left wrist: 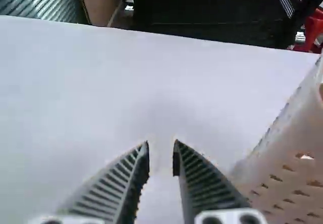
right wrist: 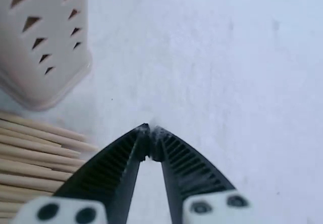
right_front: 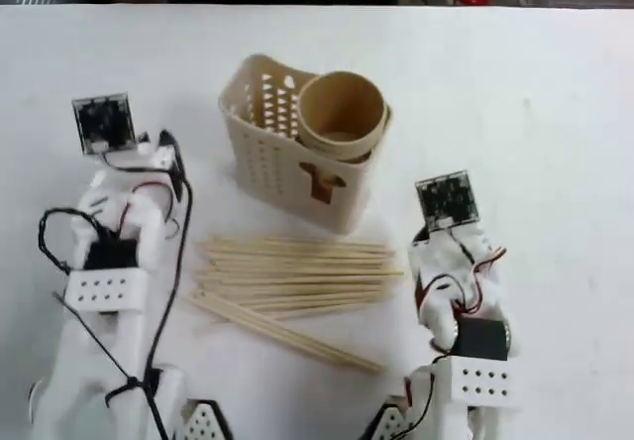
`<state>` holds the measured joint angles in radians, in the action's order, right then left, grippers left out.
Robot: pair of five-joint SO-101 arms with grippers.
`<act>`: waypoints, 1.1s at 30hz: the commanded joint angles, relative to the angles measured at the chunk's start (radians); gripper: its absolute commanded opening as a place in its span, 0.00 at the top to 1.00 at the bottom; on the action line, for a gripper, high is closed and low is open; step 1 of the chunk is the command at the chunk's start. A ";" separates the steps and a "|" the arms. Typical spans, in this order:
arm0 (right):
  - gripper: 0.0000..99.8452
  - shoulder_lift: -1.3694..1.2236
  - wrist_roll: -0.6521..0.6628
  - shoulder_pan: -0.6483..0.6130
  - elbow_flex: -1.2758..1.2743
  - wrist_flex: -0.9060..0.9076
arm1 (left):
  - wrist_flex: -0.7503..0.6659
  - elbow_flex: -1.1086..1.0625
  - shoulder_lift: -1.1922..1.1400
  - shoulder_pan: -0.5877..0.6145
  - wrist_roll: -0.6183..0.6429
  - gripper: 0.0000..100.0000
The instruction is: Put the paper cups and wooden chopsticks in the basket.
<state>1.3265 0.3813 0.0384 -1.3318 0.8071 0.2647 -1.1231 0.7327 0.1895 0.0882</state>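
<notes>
- Chopsticks are in neither grip: the right gripper has its jaws pressed tip to tip on nothing, and the left gripper stands slightly parted, also empty.
- They lie flat on the table between the arms, just beside the right gripper.
- I'd open the right jaws wide, then pinch a few sticks mid-length.
- Basket behind them holds a paper cup; drop the sticks in beside it.

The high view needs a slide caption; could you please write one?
Paper cups sit in the basket; wooden chopsticks lie on the table between the left arm and right arm.
</notes>
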 commanded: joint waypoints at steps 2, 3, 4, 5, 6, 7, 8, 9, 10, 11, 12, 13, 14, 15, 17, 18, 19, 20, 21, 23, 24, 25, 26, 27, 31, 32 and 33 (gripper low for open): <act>0.98 0.004 0.015 0.021 0.172 0.059 | -0.071 -0.018 0.025 -0.058 0.011 0.90; 0.98 0.004 0.012 0.016 0.209 0.081 | -0.071 -0.018 0.025 -0.067 0.011 0.90; 0.98 0.002 0.009 0.015 0.250 0.099 | -0.069 -0.021 0.025 -0.074 0.011 0.90; 0.98 0.001 0.008 0.015 0.288 0.114 | -0.069 -0.025 0.025 -0.076 0.011 0.90; 0.98 -0.007 0.008 0.015 0.328 0.127 | -0.069 -0.026 0.025 -0.076 0.009 0.90; 0.98 -0.025 0.008 0.015 0.368 0.139 | -0.069 -0.026 0.025 -0.074 0.009 0.90; 0.98 -0.054 0.008 0.015 0.408 0.151 | -0.071 -0.026 0.025 -0.071 0.009 0.90; 0.98 -0.093 0.006 0.013 0.446 0.159 | -0.071 -0.026 0.025 -0.071 0.009 0.90; 0.98 -0.140 0.005 0.013 0.486 0.165 | -0.071 -0.026 0.025 -0.071 0.009 0.90; 0.98 -0.197 -0.009 0.007 0.529 0.170 | -0.071 -0.028 0.025 -0.071 0.009 0.90; 0.98 -0.257 -0.025 0.001 0.572 0.182 | -0.071 -0.028 0.025 -0.071 0.009 0.90; 0.97 -0.317 -0.035 -0.007 0.618 0.196 | -0.071 -0.028 0.025 -0.071 0.009 0.90; 0.96 -0.383 -0.046 -0.022 0.667 0.213 | -0.071 -0.028 0.025 -0.071 0.008 0.90; 0.93 -0.446 -0.055 -0.041 0.721 0.234 | -0.071 -0.028 0.025 -0.071 0.008 0.90; 0.87 -0.559 -0.078 -0.081 0.832 0.280 | -0.071 -0.028 0.025 -0.071 0.008 0.90; 0.83 -0.613 -0.091 -0.101 0.887 0.302 | -0.071 -0.028 0.025 -0.071 0.008 0.90; 0.81 -0.662 -0.103 -0.124 0.944 0.323 | -0.071 -0.028 0.025 -0.071 0.008 0.90; 0.80 -0.711 -0.114 -0.150 1.002 0.343 | -0.071 -0.028 0.025 -0.074 0.008 0.90; 0.79 -0.757 -0.121 -0.177 1.062 0.367 | -0.071 -0.028 0.025 -0.077 0.008 0.90; 0.79 -0.845 -0.141 -0.225 1.181 0.409 | -0.071 -0.028 0.025 -0.077 0.008 0.90; 0.79 -0.880 -0.172 -0.240 1.237 0.423 | -0.071 -0.028 0.025 -0.077 0.008 0.90; 0.79 -0.915 -0.212 -0.246 1.293 0.433 | -0.071 -0.028 0.025 -0.077 0.008 0.90; 0.79 -0.949 -0.255 -0.246 1.346 0.440 | -0.071 -0.028 0.025 -0.079 0.008 0.90; 0.79 -0.978 -0.296 -0.245 1.395 0.441 | -0.071 -0.028 0.025 -0.079 0.008 0.90; 0.79 -1.059 -0.405 -0.249 1.537 0.461 | -0.071 -0.026 0.025 -0.079 0.008 0.90; 0.79 -1.070 -0.428 -0.252 1.560 0.469 | -0.071 -0.026 0.025 -0.079 0.008 0.90; 0.79 -1.079 -0.450 -0.254 1.573 0.469 | -0.071 -0.026 0.025 -0.079 0.008 0.90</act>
<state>0.2570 -0.0054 -0.2010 0.1488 1.2658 0.2263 -1.1584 0.7342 0.1220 0.0882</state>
